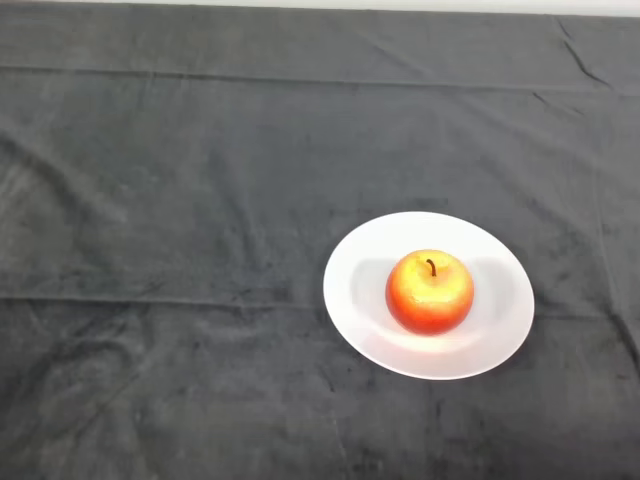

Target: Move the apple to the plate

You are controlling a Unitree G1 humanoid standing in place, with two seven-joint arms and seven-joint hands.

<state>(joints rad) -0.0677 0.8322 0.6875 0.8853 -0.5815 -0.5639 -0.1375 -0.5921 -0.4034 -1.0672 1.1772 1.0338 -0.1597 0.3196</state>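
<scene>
A red and orange apple (430,291) with a dark stem stands upright in the middle of a white plate (352,290). The plate lies on the dark cloth, right of centre in the head view and toward the near side.
The dark cloth (180,250) covers the whole table, with creases running across it. A pale strip of the table's far edge (400,5) shows along the top.
</scene>
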